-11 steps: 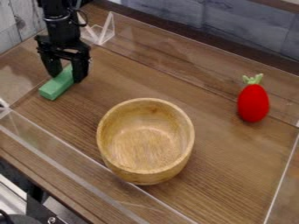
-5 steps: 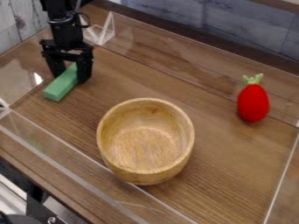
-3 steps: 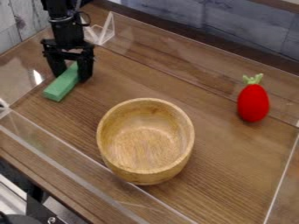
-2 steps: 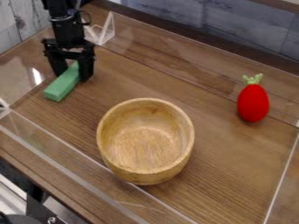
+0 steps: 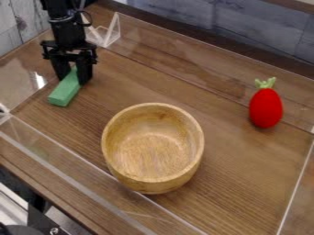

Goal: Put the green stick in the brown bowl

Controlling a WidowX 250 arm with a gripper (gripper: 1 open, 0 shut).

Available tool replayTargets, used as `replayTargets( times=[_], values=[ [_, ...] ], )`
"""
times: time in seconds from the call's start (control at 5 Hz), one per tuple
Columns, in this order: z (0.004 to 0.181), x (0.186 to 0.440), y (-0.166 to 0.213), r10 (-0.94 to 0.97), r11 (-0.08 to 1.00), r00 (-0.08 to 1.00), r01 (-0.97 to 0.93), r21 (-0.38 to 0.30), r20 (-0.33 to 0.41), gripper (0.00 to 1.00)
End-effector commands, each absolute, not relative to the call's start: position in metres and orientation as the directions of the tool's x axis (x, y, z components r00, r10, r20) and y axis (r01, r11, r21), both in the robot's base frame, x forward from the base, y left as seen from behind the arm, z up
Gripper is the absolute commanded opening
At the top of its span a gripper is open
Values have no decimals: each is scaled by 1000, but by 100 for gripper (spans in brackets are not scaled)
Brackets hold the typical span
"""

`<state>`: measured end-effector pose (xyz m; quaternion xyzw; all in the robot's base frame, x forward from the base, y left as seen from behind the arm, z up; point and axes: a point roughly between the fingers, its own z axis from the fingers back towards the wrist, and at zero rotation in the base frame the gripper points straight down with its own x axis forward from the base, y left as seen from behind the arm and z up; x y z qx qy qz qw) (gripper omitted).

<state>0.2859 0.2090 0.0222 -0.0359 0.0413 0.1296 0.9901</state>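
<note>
Claw [image 5: 72,70] upper left of frame, pointing straight down, fingers drawn in and pinching the far end of the green stick [image 5: 64,89]. Stick lying flat on the wooden surface [image 5: 185,78], long axis running toward lower left, well apart from the brown bowl [image 5: 153,145] at centre-bottom. Bowl upright, nothing inside. Red strawberry toy [image 5: 266,104] off at right, clear of any likely path.

Risks, as judgement:
- Grip sits on one end only, not mid-length. Free end likely to droop or swing on the lift; could pivot out of the pinch.
- Smooth, flat block; thin purchase. A slip would drop it back on the surface short of the bowl.
- A low carry could knock the hanging end against the thick bowl rim and push the bowl or dislodge the stick.
- Clear plastic wall [image 5: 113,29] just behind the claw; little room for backing off that way.

Against the earlier frames: fingers then stood wider, straddling the stick; now closed on it. Arm in the same spot. Stick shifted and turned a little; bowl and toy unmoved.
</note>
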Motion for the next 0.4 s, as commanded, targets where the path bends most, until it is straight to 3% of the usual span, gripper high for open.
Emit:
replayTargets(
  times=[0.0,0.2],
  values=[
    [61,281,228,316,948,949,-316,-40,-9,0],
    [82,279,225,326,944,945,-325,-55,12,0]
  ],
)
